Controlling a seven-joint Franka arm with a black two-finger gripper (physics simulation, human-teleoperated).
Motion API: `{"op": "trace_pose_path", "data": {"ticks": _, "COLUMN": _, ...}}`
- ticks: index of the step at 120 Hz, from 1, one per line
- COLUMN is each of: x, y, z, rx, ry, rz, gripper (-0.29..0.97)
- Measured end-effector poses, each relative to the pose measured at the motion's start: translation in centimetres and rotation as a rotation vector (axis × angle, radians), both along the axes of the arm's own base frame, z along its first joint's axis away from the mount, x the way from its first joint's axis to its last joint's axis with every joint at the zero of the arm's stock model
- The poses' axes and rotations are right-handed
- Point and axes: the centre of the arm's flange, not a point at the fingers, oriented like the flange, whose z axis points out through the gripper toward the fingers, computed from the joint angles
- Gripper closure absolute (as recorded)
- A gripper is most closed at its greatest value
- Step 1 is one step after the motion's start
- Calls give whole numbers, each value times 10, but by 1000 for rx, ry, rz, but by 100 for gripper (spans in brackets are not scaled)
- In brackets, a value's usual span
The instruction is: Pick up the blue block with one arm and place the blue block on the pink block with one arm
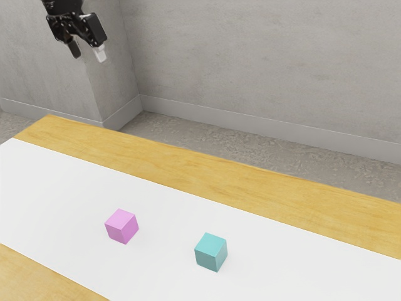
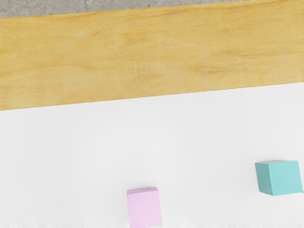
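end effector (image 1: 88,52) sits high in the upper left of the exterior frame, against the grey wall, well above the bench (image 1: 263,185). fingers look spread with nothing between them, so open and empty.

next out: pink block (image 1: 121,226), lower centre-left of the frame, on the white sheet (image 1: 56,188) running across the bench. blue block (image 1: 210,251) (reads more teal) is further right, lower centre. it's near the pink one but apart, with a clear gap. both rest flat on a face, each yawed a bit against the sheet edge. the wrist cam has pink (image 2: 144,207) and blue (image 2: 279,177) too, neither under the hand.

handling, my guess: blue is a small rigid cube, likely light, not fragile, with smooth flat faces that could slip under a skewed pinch. take it from above on two opposite side faces, at mid-height or lower, wrist yawed to match the cube so the pads land flat and not on corners. there's room for the fingers on every side. pink top is no bigger than blue, so centring matters at placement.
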Motion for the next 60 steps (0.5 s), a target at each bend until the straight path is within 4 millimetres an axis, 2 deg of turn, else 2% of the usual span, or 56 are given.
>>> {"op": "trace_pose_path", "data": {"ticks": 9, "x": -17, "y": 15, "z": 6, "rx": -6, "ry": 5, "rz": 18, "gripper": 2}}
{"op": "trace_pose_path", "data": {"ticks": 17, "x": -18, "y": 34, "z": -7, "rx": -14, "ry": 38, "rz": 53, "gripper": 2}}
{"op": "trace_pose_path", "data": {"ticks": 24, "x": 2, "y": 53, "z": -46, "rx": -37, "ry": 110, "rz": 103, "gripper": 2}}
{"op": "trace_pose_path", "data": {"ticks": 28, "x": 28, "y": 65, "z": -87, "rx": -58, "ry": 179, "rz": 145, "gripper": 2}}
{"op": "trace_pose_path", "data": {"ticks": 31, "x": 44, "y": 66, "z": -114, "rx": -68, "ry": 218, "rz": 162, "gripper": 3}}
{"op": "trace_pose_path", "data": {"ticks": 34, "x": 60, "y": 56, "z": -138, "rx": -70, "ry": 247, "rz": 160, "gripper": 3}}
{"op": "trace_pose_path", "data": {"ticks": 38, "x": 80, "y": 27, "z": -167, "rx": -66, "ry": 271, "rz": 134, "gripper": 3}}
{"op": "trace_pose_path", "data": {"ticks": 48, "x": 111, "y": -46, "z": -218, "rx": -50, "ry": 304, "rz": 88, "gripper": 3}}
{"op": "trace_pose_path", "data": {"ticks": 60, "x": 133, "y": -91, "z": -272, "rx": -35, "ry": 310, "rz": 102, "gripper": 3}}
